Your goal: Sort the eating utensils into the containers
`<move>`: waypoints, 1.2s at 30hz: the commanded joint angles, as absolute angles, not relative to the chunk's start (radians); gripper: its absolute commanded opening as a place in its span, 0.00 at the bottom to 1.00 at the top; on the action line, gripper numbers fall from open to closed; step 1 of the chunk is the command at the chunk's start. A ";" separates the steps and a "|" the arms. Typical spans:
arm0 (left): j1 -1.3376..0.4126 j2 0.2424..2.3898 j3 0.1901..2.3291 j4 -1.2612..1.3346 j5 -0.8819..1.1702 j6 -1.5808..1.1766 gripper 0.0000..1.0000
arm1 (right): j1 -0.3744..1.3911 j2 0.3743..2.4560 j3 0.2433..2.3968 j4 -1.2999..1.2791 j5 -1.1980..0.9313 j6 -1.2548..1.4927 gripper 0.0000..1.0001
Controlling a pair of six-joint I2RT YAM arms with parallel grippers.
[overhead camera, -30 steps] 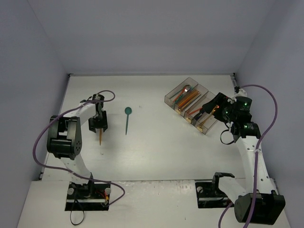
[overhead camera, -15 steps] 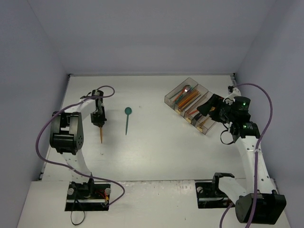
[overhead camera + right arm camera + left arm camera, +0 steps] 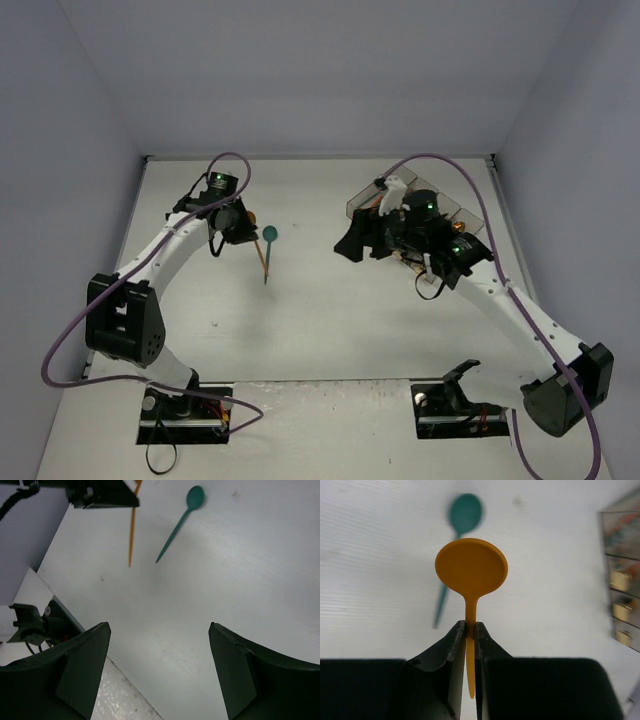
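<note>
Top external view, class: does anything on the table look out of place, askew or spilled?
Only the teal spoon: it lies alone on the table, left of centre, outside the clear bins. The orange spoon is pinched by its handle in the left gripper. Nothing looks spilled or broken.

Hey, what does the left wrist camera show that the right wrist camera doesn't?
Only the left wrist: the round bowl of the orange spoon and the containers at the right edge. Only the right wrist: the open right gripper. Both: the teal spoon lying on the table, and the orange spoon's handle held in the shut left gripper.
</note>
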State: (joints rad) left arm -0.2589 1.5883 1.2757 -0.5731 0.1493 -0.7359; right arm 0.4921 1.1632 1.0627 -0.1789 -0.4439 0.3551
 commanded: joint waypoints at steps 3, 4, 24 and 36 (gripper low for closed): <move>-0.399 1.480 1.372 -0.473 0.195 -0.987 0.00 | 0.701 1.290 1.171 -0.076 -0.340 0.320 0.77; -0.420 1.473 1.379 -0.464 0.196 -1.003 0.00 | 0.720 1.311 1.181 -0.072 -0.324 0.316 0.77; -0.565 1.348 1.334 -0.386 0.149 -1.119 0.00 | 0.804 1.441 1.258 -0.034 -0.184 0.309 0.36; -0.620 1.350 1.327 -0.388 0.102 -1.070 0.03 | 0.806 1.380 1.199 -0.029 -0.083 0.363 0.00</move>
